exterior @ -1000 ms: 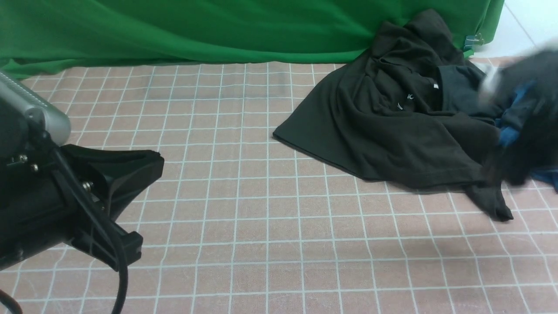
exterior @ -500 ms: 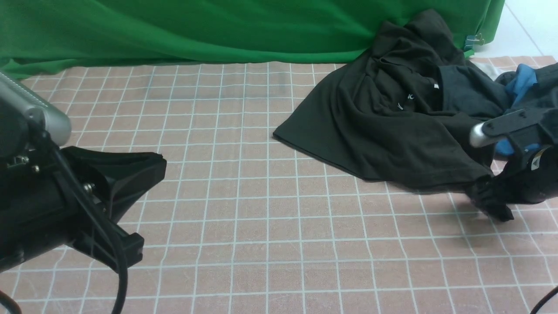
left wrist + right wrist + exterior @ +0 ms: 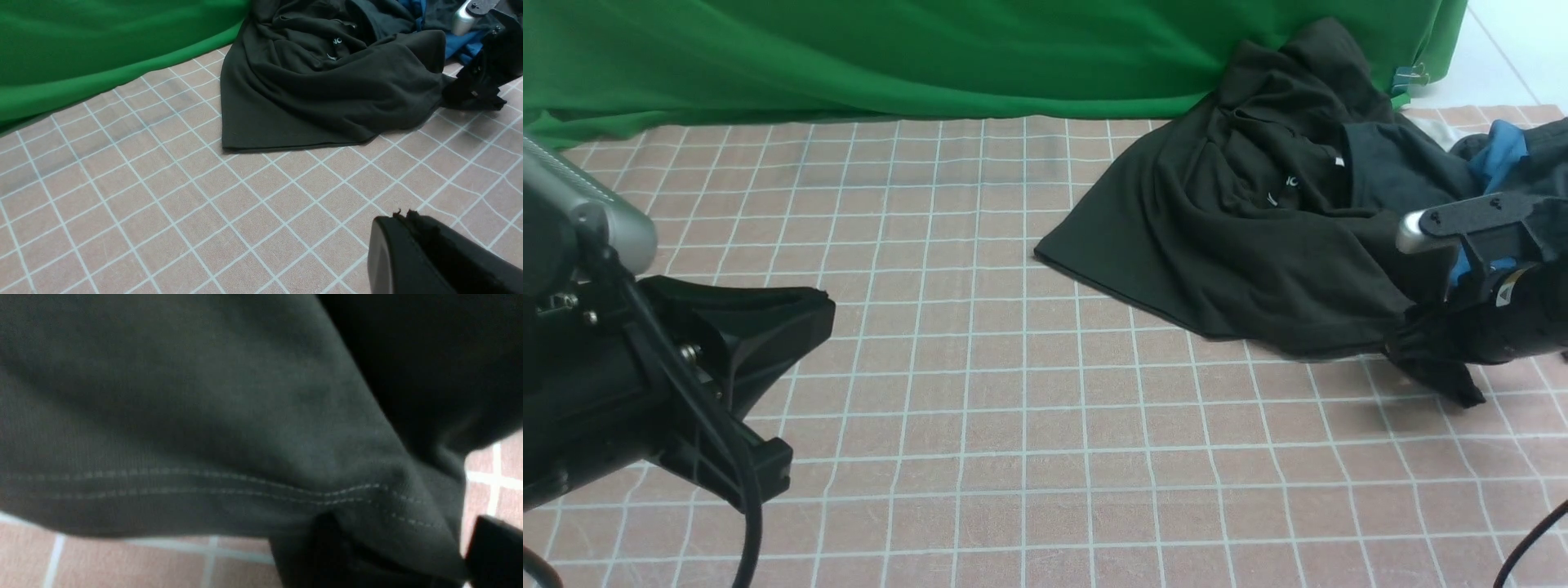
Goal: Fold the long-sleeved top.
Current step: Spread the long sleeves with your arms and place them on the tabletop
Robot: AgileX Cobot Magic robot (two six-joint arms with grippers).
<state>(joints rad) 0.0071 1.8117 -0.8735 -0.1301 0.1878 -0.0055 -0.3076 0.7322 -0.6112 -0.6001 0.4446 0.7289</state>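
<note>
- While it lies crumpled at 2 o'clock on the table, against the green backdrop, the long-sleeved top runs its near hem from 9 toward 4 o'clock.
- Left gripper: closed, empty, well apart at 8 o'clock.
- Right gripper: the nearer one; jaws straddle the hem corner, garment at its 10 o'clock; firm pinch cannot be told.

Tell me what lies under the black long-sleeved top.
The pink checked cloth runs under the long-sleeved top. A blue garment shows past its right edge; whether it continues beneath is covered.
</note>
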